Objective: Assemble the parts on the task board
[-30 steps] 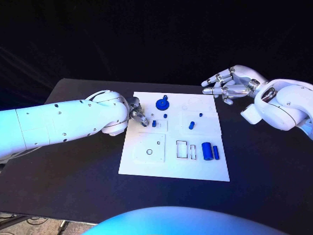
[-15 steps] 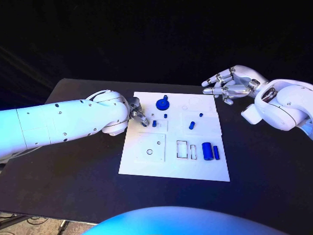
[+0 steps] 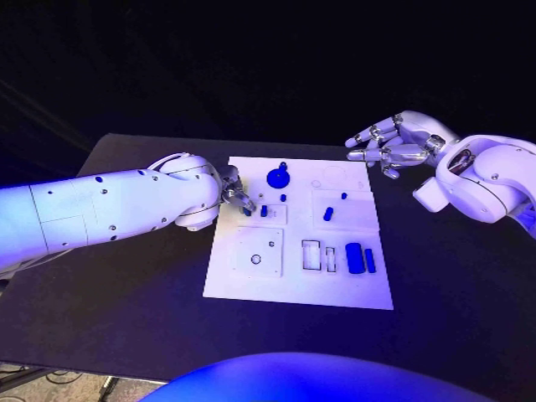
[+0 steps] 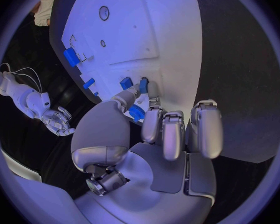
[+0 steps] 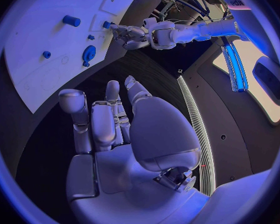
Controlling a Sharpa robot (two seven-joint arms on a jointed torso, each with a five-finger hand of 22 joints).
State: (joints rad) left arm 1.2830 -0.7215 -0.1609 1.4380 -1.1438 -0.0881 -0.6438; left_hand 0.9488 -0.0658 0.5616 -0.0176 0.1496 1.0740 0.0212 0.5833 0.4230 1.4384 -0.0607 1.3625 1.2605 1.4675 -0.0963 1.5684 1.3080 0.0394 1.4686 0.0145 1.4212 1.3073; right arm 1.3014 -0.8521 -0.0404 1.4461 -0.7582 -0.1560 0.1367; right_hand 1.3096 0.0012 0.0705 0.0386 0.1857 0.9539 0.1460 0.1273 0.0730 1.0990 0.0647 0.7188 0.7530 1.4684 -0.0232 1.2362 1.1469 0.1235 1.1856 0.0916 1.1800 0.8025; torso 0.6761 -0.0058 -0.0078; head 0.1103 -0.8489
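One white task board (image 3: 295,280) is seen on one black table (image 3: 123,276). Eight blue parts are counted, among them one round knob (image 3: 278,177) and two cylinders (image 3: 355,257).

The left hand (image 3: 234,194) is partly hidden behind its own forearm.

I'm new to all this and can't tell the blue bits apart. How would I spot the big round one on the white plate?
Start at the white task board in the middle of the black table. Go to its far edge, between the two hands, where the round blue part sits. It is a wide disc with a small knob on its far side, while the other blue parts are small pegs or short bars.
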